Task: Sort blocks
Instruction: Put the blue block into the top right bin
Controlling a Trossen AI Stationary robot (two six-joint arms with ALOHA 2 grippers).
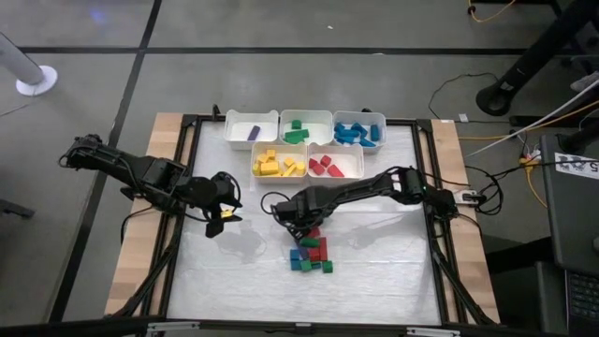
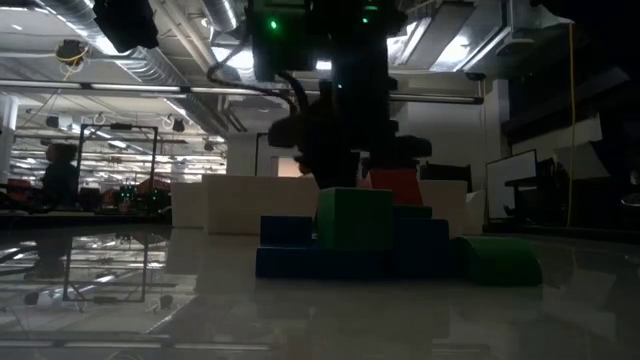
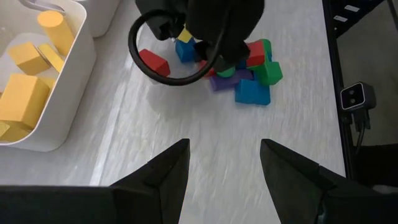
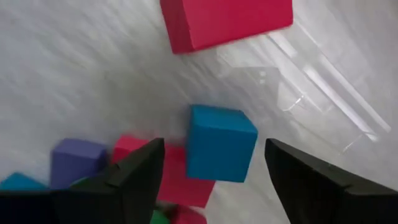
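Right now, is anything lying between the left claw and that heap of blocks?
No loose thing: in the high view only bare table separates the left gripper from the heap of blocks.

I am operating in a large open-plan lab or industrial hall; exposed ceiling ducts (image 2: 150, 70) and strip lights overhead; a monitor (image 2: 511, 185) beside the bench (image 1: 168, 131); cables (image 1: 524, 140) trail across grey floor (image 1: 84, 122).

white bins (image 1: 318, 120) at table's far side | white table (image 1: 374, 271) | cables (image 1: 524, 140) on floor
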